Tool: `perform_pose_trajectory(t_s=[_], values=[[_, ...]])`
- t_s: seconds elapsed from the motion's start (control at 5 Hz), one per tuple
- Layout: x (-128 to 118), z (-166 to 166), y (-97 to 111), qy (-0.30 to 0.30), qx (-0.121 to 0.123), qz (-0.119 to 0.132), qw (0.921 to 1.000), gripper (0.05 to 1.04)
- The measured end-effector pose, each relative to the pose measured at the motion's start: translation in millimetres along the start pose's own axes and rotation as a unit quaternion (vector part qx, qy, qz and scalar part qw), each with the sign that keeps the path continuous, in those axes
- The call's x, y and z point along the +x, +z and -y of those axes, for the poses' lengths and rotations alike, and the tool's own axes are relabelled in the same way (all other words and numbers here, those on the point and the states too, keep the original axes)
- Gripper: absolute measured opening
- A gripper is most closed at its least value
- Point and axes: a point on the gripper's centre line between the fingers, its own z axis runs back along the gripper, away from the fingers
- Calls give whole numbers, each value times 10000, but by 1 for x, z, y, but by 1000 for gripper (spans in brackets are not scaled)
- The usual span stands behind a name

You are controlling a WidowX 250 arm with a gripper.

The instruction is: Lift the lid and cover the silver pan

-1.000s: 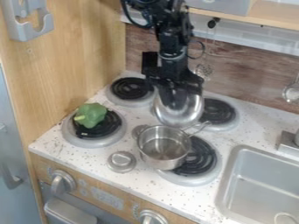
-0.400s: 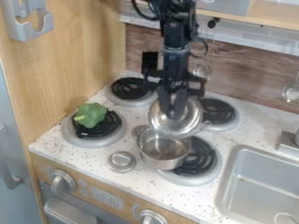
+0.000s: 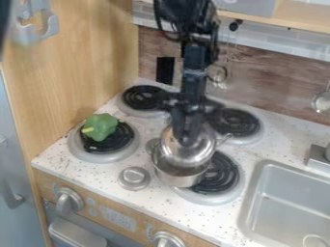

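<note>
Lid: The silver lid (image 3: pixel 204 151) is directly under the gripper (image 3: pixel 187 140), tilted, above the pan and covering the view of its rear part.
Gripper: It points down, its fingers pinching the lid at the top.
Pan: The silver pan (image 3: pixel 179 179) is below the gripper and nearer the camera, upright; the front of its inside is visible past the lid's lower edge.
Burner by the pan: The front right burner (image 3: pixel 224 175) is nearer the camera than the gripper and to the view's right, partly behind the pan.
Rear burners: One (image 3: pixel 140 98) is beyond the gripper to the left; another (image 3: pixel 243 123) is just to its right and slightly beyond.
Pepper: A green pepper (image 3: pixel 101 126) is well to the gripper's left, on the front left burner (image 3: pixel 97 155).
Metal disc: A small round disc (image 3: pixel 134 178) lies on the counter (image 3: pixel 151 203), nearer the camera than the gripper and to its left.
Sink: The gray sink (image 3: pixel 283 219) is to the gripper's right, nearer the camera.
Stove knobs: Two knobs (image 3: pixel 67 199) (image 3: pixel 169 240) are on the front panel, below the gripper's level in the view.
Ladle: A metal ladle (image 3: pixel 322 102) hangs far to the gripper's right, beyond it.
</note>
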Motion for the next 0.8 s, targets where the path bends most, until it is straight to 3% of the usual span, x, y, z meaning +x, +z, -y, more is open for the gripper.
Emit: perform_pose_trajectory(t_s=[0.2,0.4,0.6,0.8], values=[[1,3,-9,-67,-76,-239,9997,237],[0,7,-11,-92,-184,-326,9993,298],[1,8,-12,-104,-244,-200,9994,578],[-2,3,-6,-96,-88,-24,9999,881]])
